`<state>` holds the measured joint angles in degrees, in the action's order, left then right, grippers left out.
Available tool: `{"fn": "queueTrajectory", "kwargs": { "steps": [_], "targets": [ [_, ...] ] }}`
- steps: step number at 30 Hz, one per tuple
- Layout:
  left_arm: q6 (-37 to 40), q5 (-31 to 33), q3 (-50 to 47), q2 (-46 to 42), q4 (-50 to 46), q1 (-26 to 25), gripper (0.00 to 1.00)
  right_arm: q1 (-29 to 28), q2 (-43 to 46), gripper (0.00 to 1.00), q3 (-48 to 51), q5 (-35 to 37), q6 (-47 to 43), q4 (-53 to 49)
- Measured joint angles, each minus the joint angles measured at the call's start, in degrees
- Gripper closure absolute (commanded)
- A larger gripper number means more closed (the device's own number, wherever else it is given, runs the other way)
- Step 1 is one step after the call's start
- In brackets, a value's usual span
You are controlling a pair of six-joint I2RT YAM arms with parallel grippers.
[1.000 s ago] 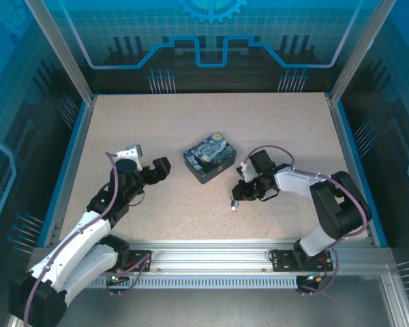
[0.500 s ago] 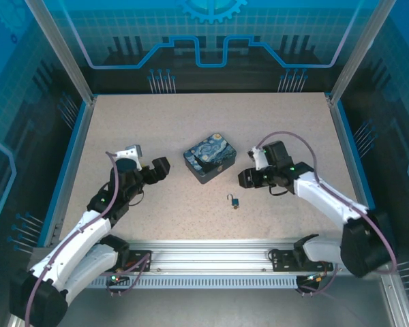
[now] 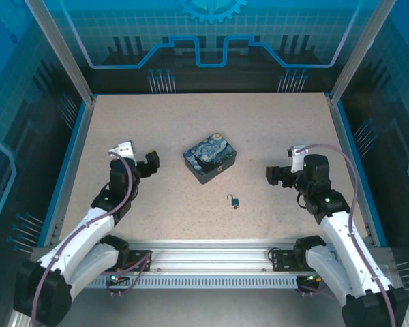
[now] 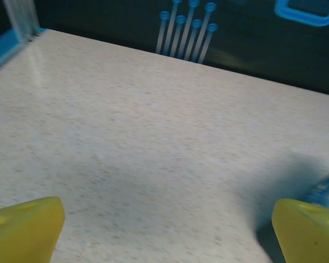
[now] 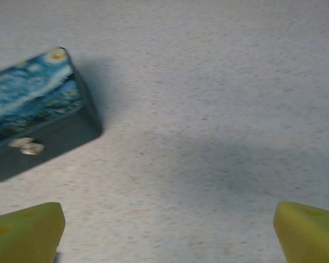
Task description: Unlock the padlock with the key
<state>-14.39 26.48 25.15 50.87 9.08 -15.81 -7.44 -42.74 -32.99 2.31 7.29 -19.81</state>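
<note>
tin (image 3: 210, 161): sitting closed
padlock (image 3: 235, 201): lying at tin's 5 o'clock
left gripper (image 3: 138, 157): gaping, empty
right gripper (image 3: 286, 163): gaping, empty

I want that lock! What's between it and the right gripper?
Only bare table lies between the padlock and the right gripper, in the top view.
</note>
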Motion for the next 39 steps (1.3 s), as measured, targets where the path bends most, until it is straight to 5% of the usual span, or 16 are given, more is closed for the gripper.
{"fn": "queueTrajectory", "kwargs": {
  "steps": [9,24,31,39],
  "targets": [
    [11.7,3.7,-6.8,9.7,16.3,3.0,0.01,7.4,-10.9,0.0,13.9,5.4,-2.4,21.5],
    [12.0,-4.6,-10.3,9.9,20.1,10.8,0.01,7.8,-40.1,0.0,11.9,-1.8,-4.2,59.5],
    [12.0,-13.0,-11.5,15.3,29.7,14.2,0.01,6.6,-43.2,0.0,9.6,-3.1,-6.1,60.9],
    [13.5,-20.2,-12.5,34.9,51.3,14.3,0.01,6.3,-43.2,0.0,9.0,-2.9,-6.5,61.4]
  ]
}}
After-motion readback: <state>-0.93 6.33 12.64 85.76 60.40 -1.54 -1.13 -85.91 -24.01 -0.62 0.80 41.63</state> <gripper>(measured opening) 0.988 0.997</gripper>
